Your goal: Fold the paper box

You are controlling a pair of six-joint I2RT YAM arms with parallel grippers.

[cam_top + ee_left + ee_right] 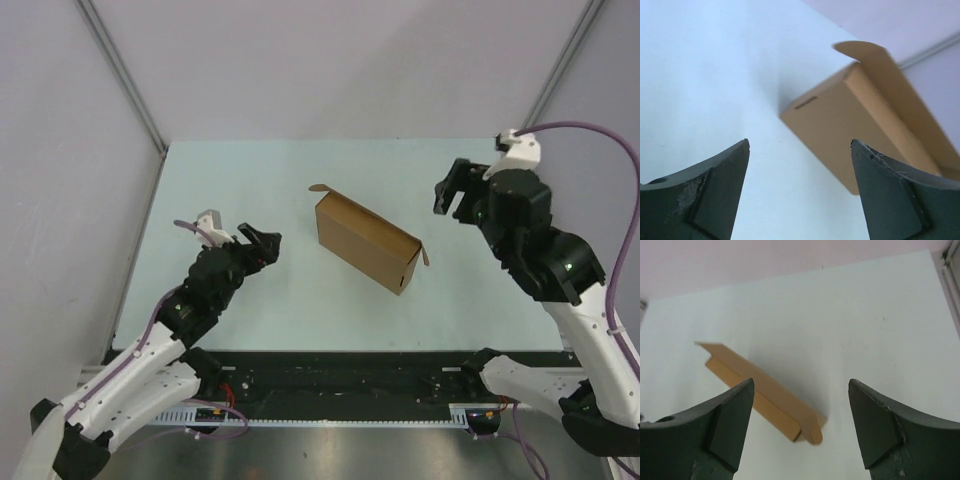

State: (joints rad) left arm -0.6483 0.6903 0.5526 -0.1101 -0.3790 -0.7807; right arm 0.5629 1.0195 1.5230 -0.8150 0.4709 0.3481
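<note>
- A pale green table (250, 180) sits between grey walls (300, 60).
- The paper box (365, 242) stands folded in the table's middle, end tabs (318, 188) sticking out.
- The left gripper (262, 243) and right gripper (455, 195) wait on either side, fingers wide open and empty; the folding looks nearly done.

Brown paper box (366, 241) on table (250, 180) between left pincer (267, 243) and right pincer (452, 203)

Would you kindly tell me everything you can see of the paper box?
The paper box is brown cardboard, folded into a long rectangular shape. It lies diagonally at mid-table, with a small rounded flap sticking out at each end. Only the pale table touches it.
</note>
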